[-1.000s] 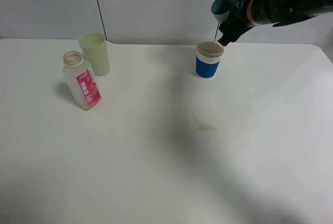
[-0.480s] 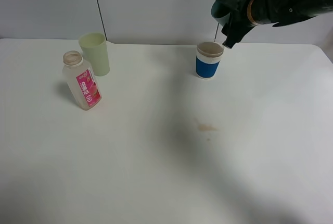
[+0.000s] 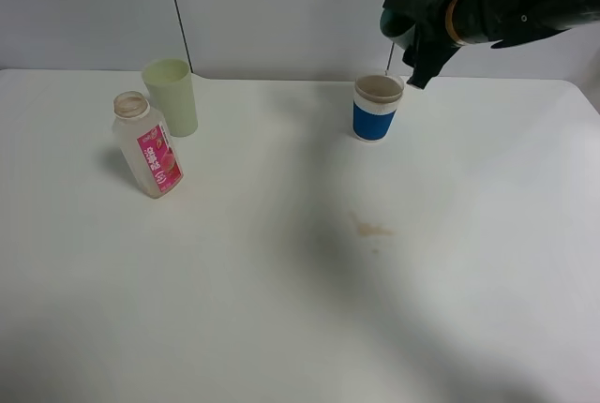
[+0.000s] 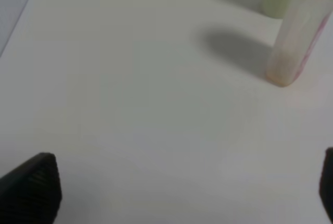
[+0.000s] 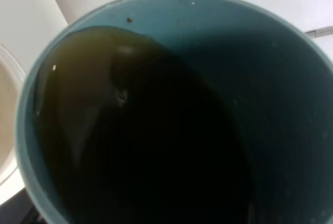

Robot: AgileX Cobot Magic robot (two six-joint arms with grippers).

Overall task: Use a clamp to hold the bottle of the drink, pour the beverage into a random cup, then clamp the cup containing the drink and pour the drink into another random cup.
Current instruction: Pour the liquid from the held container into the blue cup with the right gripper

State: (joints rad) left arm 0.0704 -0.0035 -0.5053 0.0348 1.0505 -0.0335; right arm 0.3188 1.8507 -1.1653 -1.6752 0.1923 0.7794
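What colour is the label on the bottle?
Pink label, clearest in the exterior high view.

Teal cup [image 3: 391,19]: clamped in the right tool [image 3: 418,36], held off the bench at the 1 o'clock corner and tipped steeply, mouth toward 9 o'clock. Dark inside wall.

Tea [image 5: 145,146]: dark brown, pooled against the low side of the teal cup, up to the lip. A thin thread of it drops from the lip.

Blue-banded cup [image 3: 375,109]: upright on the bench at 1 o'clock, directly beneath that lip. Pale rim, brownish inside.

Bottle [image 3: 147,146]: upright at 9 o'clock, translucent, pink label, faint brown tint at its base. Well apart from both cups.
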